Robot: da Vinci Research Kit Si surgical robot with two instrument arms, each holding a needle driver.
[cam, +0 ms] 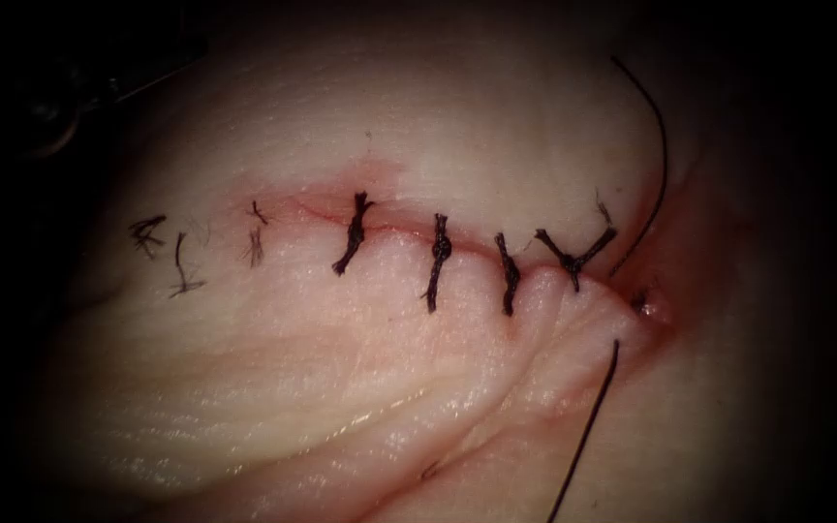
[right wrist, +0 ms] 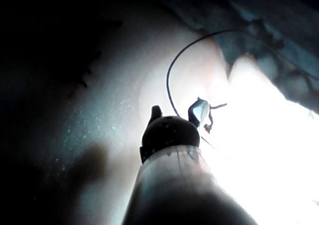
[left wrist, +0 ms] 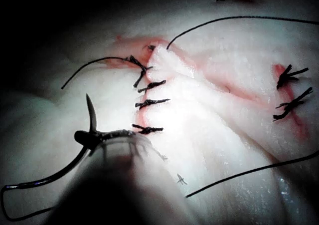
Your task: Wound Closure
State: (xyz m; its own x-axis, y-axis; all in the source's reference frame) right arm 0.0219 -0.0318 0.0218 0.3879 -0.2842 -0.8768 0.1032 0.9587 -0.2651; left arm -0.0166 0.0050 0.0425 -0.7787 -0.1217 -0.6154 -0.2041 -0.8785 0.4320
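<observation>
You are well on with this closure. In the endoscope view, four knotted stitches [cam: 438, 261] cross the cut [cam: 394, 230] in the tissue [cam: 273, 387] in a row, and under them its edges lie together. Loose cut ends of thread [cam: 181, 266] lie on the tissue left of the row. What looks unfinished is the right end of the cut, past the last knot. Red fluid [cam: 653, 302] sits there, and the thread [cam: 664, 160] arcs down to that spot, with another length running away below it. I judge that you have at least one more bite and a knot to place there, though I cannot tell how far the edges gape at that end. In the left wrist view, your left end effector [left wrist: 89, 136] is clamped on the needle [left wrist: 60, 172], gripping it roughly a third of the way back from the tip. The point stands up free, and the rest of the curve sweeps away to where the thread joins it. The needle is clear of the tissue, held beside the row of stitches rather than in any bite. In the right wrist view, your right end effector [right wrist: 199, 112] sits close over the tissue with a loop of thread curving just beside it. I cannot tell whether it has hold of that thread or of nothing.
</observation>
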